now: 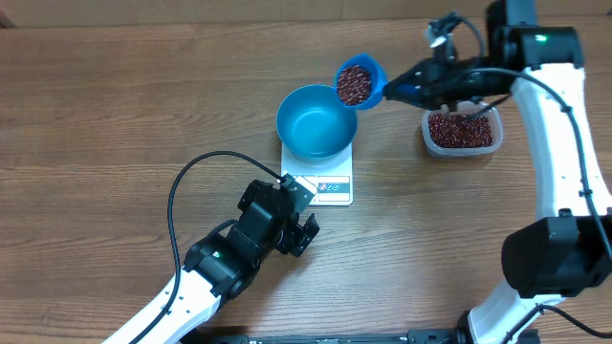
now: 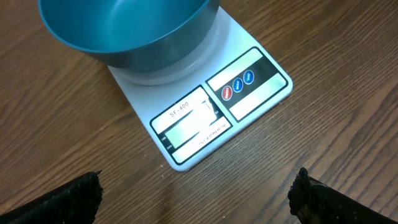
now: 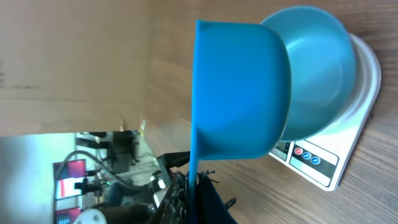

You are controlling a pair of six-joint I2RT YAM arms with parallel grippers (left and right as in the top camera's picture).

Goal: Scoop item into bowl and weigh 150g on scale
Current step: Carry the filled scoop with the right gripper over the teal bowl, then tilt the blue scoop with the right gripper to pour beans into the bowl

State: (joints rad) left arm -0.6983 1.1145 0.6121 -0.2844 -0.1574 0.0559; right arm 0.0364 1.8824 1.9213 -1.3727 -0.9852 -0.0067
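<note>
- The wooden table [image 1: 115,96] fills the whole overhead view, its brown grain running left to right.
- The right arm [image 1: 564,162], white with black joints, reaches from the lower right corner up to the upper right. The left arm [image 1: 191,287] comes in from the lower left, with a black cable looping over it.
- The bowl [image 1: 316,122], round and bright blue, stands on the scale just above the centre of the frame. Its blue floor is in plain sight.
- The scale [image 1: 325,186], white and flat, sits under the bowl with its front panel showing below it.
- The tub [image 1: 463,131], clear plastic, lies at the upper right, well apart from the scale and partly under the right arm.
- The scoop [image 1: 360,82], blue, hangs at the bowl's upper right rim, heaped with beans [image 1: 354,84]. More beans lie in the tub.
- The right gripper [image 1: 400,91] is clenched on the scoop's handle.
- The left gripper [image 2: 196,205] hangs just below the scale, its jaws spread wide and holding nothing.
- On the scale's panel, the grey display [image 2: 189,127] carries the label "SF-400". Smaller print below it is too fine to read.
- Three round buttons [image 2: 238,84], one red and two blue, sit in a row on a dark strip beside the display.
</note>
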